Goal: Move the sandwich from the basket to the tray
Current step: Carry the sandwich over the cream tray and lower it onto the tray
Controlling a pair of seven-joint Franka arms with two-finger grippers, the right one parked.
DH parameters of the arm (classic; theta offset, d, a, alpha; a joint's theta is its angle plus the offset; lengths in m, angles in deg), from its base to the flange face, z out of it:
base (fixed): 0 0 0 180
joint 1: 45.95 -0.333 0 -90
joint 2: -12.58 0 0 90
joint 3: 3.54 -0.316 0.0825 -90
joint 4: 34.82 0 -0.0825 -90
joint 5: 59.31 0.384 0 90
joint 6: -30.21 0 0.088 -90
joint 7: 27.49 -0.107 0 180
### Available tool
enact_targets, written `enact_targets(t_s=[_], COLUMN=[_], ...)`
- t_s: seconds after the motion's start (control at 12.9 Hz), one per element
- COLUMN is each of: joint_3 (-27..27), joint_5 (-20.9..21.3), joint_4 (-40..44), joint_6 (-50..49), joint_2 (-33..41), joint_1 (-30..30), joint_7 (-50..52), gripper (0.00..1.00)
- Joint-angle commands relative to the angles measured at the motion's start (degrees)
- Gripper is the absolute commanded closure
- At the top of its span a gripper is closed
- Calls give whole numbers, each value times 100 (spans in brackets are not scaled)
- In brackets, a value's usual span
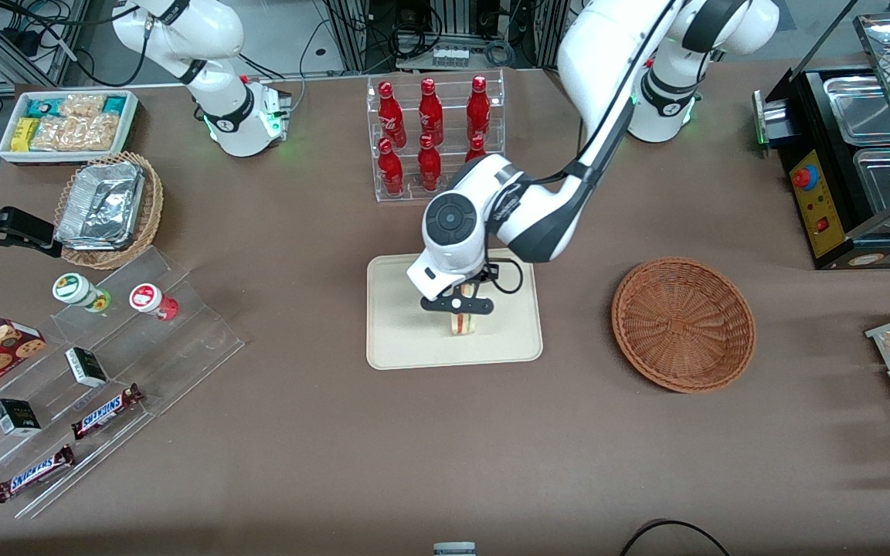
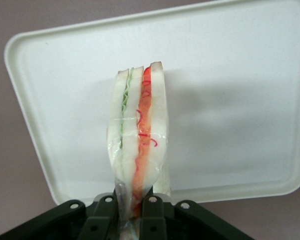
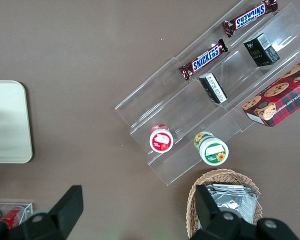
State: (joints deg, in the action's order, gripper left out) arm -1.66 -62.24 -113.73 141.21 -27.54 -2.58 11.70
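Observation:
My left gripper (image 1: pixel 462 309) is over the cream tray (image 1: pixel 406 340), shut on the sandwich (image 1: pixel 463 323). In the left wrist view the sandwich (image 2: pixel 140 130), a wrapped wedge of pale bread with green and red filling, stands on edge between the two fingers (image 2: pixel 104 215), with the tray (image 2: pixel 229 100) under it. I cannot tell whether the sandwich touches the tray. The reddish-brown wicker basket (image 1: pixel 683 323) sits empty beside the tray, toward the working arm's end of the table.
A clear rack of red bottles (image 1: pixel 433 135) stands farther from the front camera than the tray. Acrylic steps with snacks (image 1: pixel 97 386) and a pale wicker basket with foil trays (image 1: pixel 109 208) lie toward the parked arm's end. A black appliance (image 1: pixel 854 154) stands at the working arm's end.

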Motion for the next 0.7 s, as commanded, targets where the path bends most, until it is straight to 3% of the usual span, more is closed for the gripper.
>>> enact_targets(t_s=[0.0,0.47,0.54,0.62], joint_3=[-64,-64,-64,-64], joint_5=[-59,-59,-59,-41], joint_4=[218,209,209,209], joint_6=[228,441,441,441], joint_2=[-293,-514,-531,-532], joint_1=[214,303,303,303], joint_7=[369,546,546,537], gripper=[100,100,67,22])
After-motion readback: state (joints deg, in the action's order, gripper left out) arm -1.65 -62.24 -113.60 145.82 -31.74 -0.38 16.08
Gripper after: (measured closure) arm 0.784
